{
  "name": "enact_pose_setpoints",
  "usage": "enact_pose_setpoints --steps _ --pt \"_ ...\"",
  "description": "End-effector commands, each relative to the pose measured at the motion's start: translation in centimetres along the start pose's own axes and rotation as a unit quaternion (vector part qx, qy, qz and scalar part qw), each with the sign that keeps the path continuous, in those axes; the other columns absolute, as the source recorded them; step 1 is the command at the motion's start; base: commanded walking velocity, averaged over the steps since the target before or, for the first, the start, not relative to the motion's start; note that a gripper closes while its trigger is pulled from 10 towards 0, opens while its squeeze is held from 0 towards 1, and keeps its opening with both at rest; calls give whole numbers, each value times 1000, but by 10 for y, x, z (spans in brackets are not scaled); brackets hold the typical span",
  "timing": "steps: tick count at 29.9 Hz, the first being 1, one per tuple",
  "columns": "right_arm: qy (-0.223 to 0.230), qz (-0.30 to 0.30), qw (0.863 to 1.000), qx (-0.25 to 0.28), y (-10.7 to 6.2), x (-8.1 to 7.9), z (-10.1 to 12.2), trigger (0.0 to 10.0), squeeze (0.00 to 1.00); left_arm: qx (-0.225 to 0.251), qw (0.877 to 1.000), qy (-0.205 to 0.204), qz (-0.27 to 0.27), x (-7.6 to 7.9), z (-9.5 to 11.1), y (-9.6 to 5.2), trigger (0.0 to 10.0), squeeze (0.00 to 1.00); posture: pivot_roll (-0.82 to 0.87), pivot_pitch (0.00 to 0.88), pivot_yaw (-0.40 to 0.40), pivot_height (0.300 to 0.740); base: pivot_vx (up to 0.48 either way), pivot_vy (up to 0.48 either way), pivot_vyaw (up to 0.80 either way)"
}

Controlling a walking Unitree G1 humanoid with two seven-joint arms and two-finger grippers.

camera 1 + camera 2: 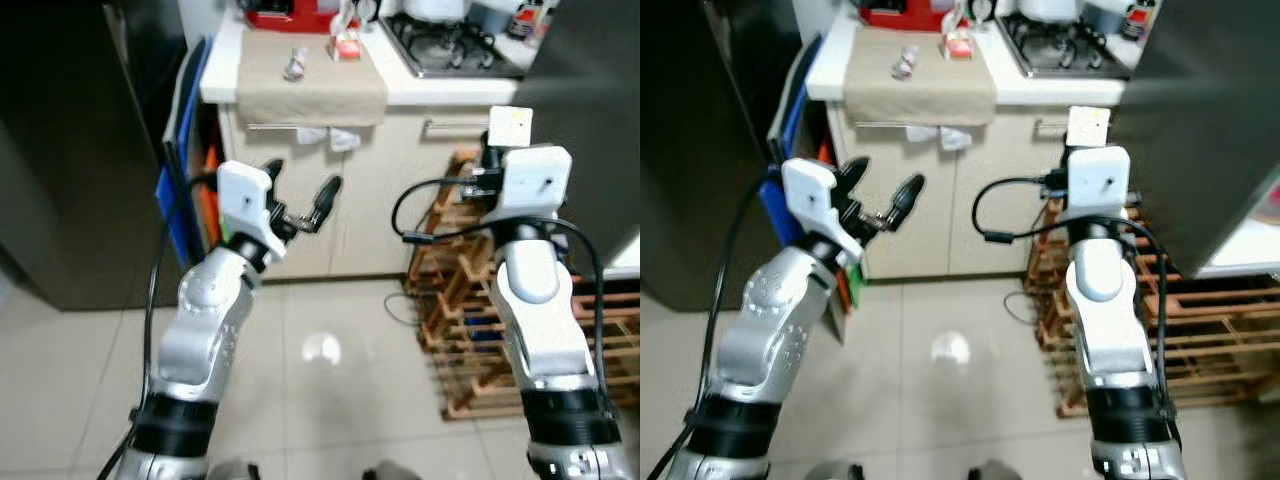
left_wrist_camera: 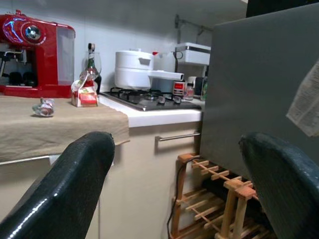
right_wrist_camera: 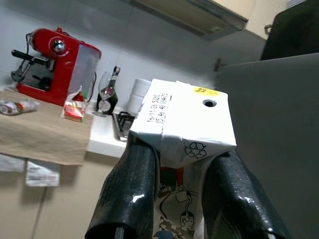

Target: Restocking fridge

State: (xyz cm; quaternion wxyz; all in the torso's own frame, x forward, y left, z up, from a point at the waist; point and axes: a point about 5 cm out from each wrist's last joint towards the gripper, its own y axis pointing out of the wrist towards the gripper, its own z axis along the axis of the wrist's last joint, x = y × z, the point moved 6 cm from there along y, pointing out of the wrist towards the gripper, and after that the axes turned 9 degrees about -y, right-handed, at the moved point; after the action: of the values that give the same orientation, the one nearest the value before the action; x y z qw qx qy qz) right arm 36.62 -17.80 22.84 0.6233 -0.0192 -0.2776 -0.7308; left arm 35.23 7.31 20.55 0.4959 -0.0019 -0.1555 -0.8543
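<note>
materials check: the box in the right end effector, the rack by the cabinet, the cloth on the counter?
Carton: looks like coated paperboard, white with a folded top seam, printed date and recycling mark; the right end effector is shut on it.
Rack: bare, unpainted wood slats, matte.
Cloth: beige woven fabric, probably linen or cotton; it drapes softly over the counter edge.

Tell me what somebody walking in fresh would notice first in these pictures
The right gripper is shut on a white carton, held up in front of the kitchen counter. The left gripper is raised beside it, open and holding nothing. Behind them a bright red coffee machine stands at the back of the counter, and a wooden rack sits on the floor to the robot's right.
</note>
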Motion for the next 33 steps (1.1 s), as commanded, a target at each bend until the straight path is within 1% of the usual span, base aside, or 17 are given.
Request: enact_pose_setpoints --steps 1,11,19,33 --pt "1 6 1000 7 2 -4 5 10000 0 10 1000 12 8 -4 7 1 10000 0 -69 0 -14 711 0 -465 0" --pt "2 6 1000 7 2 -4 4 10000 0 12 1000 12 6 -2 8 3 10000 0 -71 0 -11 711 0 -466 0" --pt "8 7 1000 10 2 -6 5 10000 0 7 1000 15 8 -4 7 3 10000 0 -69 0 -6 711 0 -466 0" --pt "3 4 1000 9 1 -3 3 10000 0 5 1000 24 4 -4 6 6 10000 0 -75 0 -2 711 0 -464 0"
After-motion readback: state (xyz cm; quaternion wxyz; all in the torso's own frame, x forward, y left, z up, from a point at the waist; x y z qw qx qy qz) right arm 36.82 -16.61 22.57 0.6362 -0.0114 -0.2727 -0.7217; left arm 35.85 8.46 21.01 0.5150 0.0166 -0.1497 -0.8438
